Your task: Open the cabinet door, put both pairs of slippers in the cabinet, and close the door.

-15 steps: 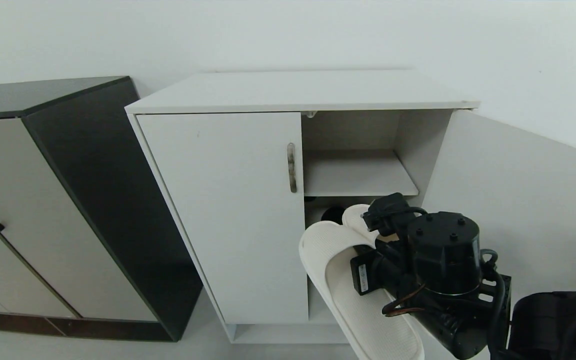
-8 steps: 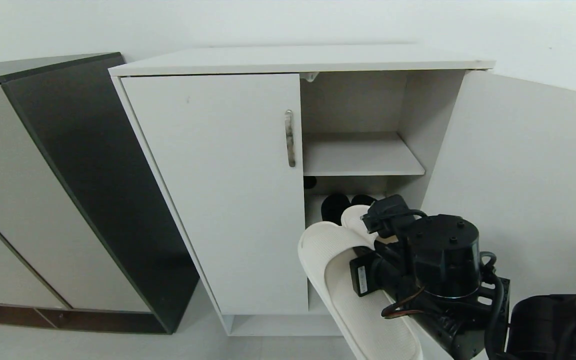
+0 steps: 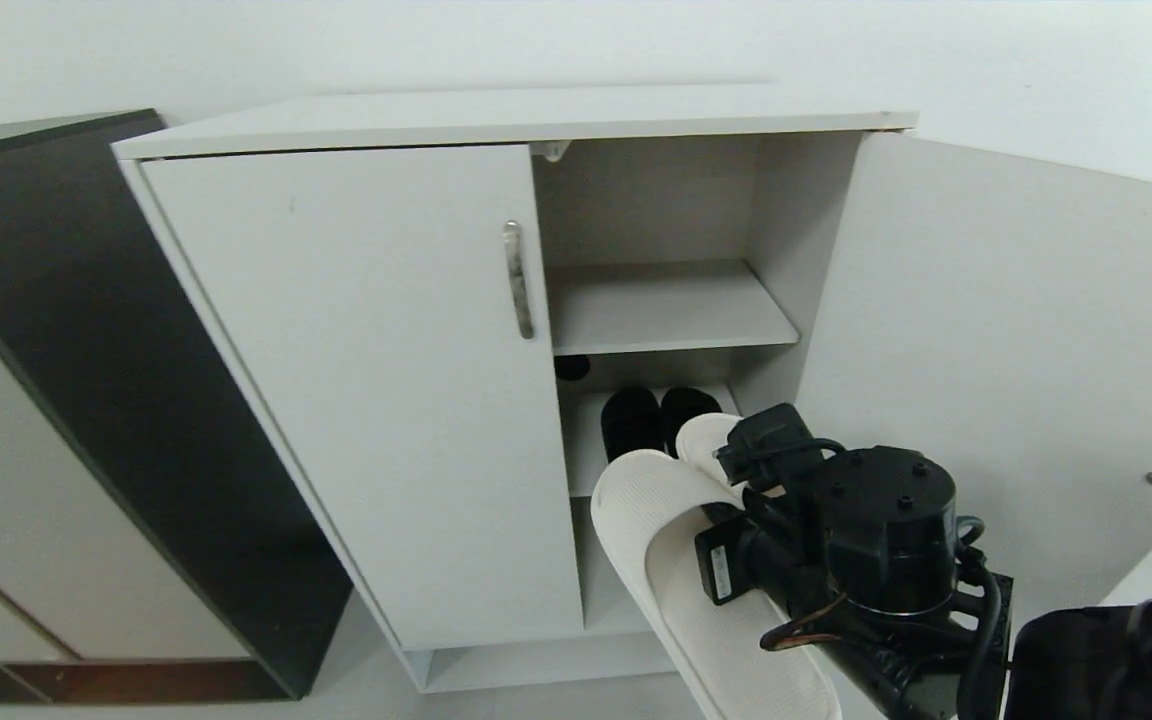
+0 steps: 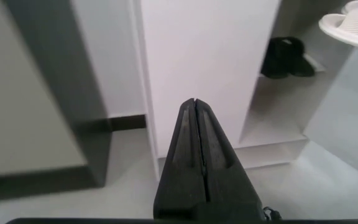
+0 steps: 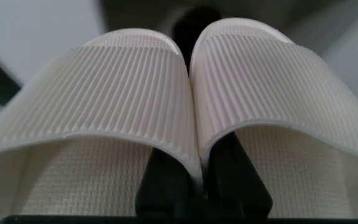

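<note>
Right fingers (image 5: 232, 177) clamped on two white slippers (image 3: 636, 500), left fingers (image 4: 188, 146) together, two black slippers (image 3: 633, 420) inside cabinet (image 3: 496, 110).

Just ahead of your right hand (image 5: 201, 183), the lower shelf (image 3: 584, 452) of the white wooden cabinet (image 3: 356, 400) carries a pair of black slippers (image 3: 658, 418), lying side by side. The flat white upper shelf (image 3: 666, 310) sits above the hand. Below the hand, the pale grey floor (image 3: 366, 690) bears this cabinet, with a dark-sided cabinet (image 3: 86, 400) well to the hand's left.

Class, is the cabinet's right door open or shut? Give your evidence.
Open: the right door stands swung wide, baring the shelf and black slippers on the level below.
</note>
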`<state>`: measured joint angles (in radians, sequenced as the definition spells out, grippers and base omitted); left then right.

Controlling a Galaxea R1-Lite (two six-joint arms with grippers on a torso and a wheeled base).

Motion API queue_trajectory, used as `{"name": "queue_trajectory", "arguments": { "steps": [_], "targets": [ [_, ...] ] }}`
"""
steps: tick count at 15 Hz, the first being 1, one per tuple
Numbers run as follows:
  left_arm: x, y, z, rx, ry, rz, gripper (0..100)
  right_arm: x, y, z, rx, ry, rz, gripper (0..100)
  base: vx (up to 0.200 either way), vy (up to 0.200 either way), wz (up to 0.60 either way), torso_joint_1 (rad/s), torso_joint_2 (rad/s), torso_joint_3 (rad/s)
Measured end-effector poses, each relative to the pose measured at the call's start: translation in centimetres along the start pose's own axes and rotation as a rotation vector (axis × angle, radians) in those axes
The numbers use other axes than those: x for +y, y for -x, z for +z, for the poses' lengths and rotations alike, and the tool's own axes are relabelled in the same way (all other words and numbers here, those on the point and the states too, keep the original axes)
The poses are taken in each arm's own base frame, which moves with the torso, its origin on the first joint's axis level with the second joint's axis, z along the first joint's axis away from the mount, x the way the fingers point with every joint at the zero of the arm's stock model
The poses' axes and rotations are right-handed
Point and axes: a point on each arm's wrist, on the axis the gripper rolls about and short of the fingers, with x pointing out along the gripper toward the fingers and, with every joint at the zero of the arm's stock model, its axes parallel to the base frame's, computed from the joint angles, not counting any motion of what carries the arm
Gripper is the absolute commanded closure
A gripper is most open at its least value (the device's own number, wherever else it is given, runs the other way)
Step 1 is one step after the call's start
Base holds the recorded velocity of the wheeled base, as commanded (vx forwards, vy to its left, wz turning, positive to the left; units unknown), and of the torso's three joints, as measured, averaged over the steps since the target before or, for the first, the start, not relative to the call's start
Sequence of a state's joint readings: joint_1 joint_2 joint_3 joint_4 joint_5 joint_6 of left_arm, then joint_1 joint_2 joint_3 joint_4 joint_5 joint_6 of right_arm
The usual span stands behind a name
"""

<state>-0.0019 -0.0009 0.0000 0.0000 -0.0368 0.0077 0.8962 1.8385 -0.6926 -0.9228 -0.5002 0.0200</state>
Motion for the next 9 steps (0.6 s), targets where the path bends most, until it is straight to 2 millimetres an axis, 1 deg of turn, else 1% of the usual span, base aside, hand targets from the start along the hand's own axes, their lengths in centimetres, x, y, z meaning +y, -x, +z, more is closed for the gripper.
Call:
{"name": "queue_trajectory", "arguments": {
  "steps": [4,6,9],
  "targets": [
    [0.0,0.0,0.0,0.000,0.000,-0.001,100,0.2,-0.2,-0.1,-0.001,0.004,0.001,100,0.000,0.000,0.00,0.000,0.00,0.000],
    [0.0,0.0,0.0,0.000,0.000,0.000,100,0.4,-0.6,0.4,-0.017,0.003,-0.019,100,0.000,0.000,0.00,0.000,0.00,0.000],
    [0.0,0.0,0.0,0.000,0.000,0.000,100,1.3,-1.3,1.8,0.010,0.001,-0.130,100,0.000,0.000,0.00,0.000,0.00,0.000]
  ]
}}
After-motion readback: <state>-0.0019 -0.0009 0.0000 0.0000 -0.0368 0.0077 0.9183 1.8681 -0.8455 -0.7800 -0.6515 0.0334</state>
